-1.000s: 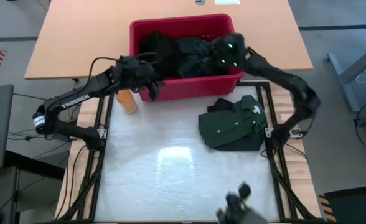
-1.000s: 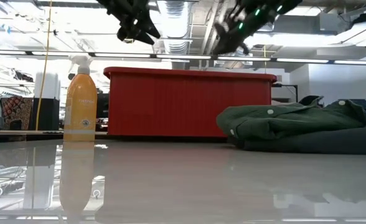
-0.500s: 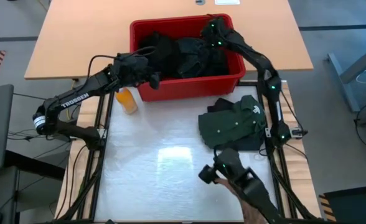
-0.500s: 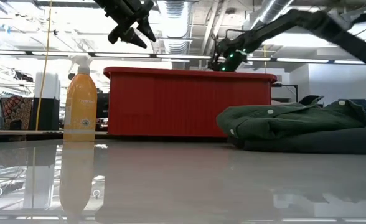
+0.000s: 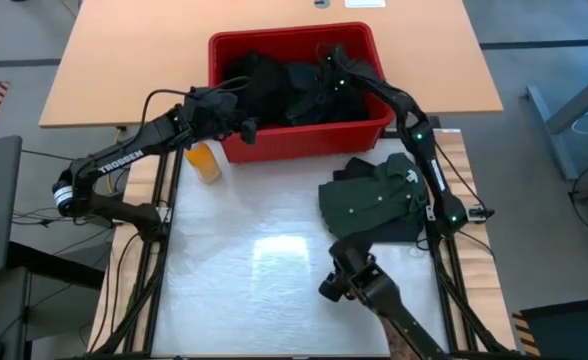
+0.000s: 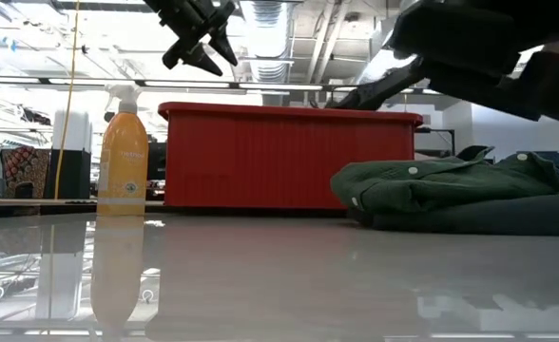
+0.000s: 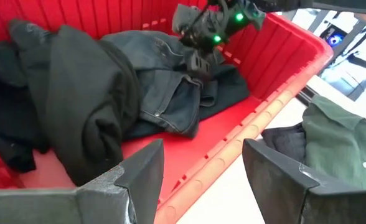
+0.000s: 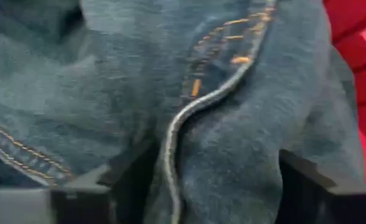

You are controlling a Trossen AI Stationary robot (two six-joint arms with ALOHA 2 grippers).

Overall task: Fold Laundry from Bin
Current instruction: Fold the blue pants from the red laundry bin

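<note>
Your laundry splits two ways. One dark green shirt (image 5: 372,206) lies folded on the white mat at centre right of the high view, on top of a darker folded piece, so by my reading one or two garments are finished. The rest is heaped in the red bin (image 5: 299,146) at upper centre: dark jeans (image 7: 170,87) and a black garment (image 7: 77,106), all unfolded. You are early to midway, I judge.

Your right gripper (image 5: 326,75) is down in the bin, fingers spread and pressed onto the denim; it grips nothing yet. Your left gripper (image 7: 201,180) hovers at the bin's near-left corner, fingers spread, empty.

The left arm reads "TROSSEN". The orange spray bottle (image 6: 123,152) label is unreadable.
</note>
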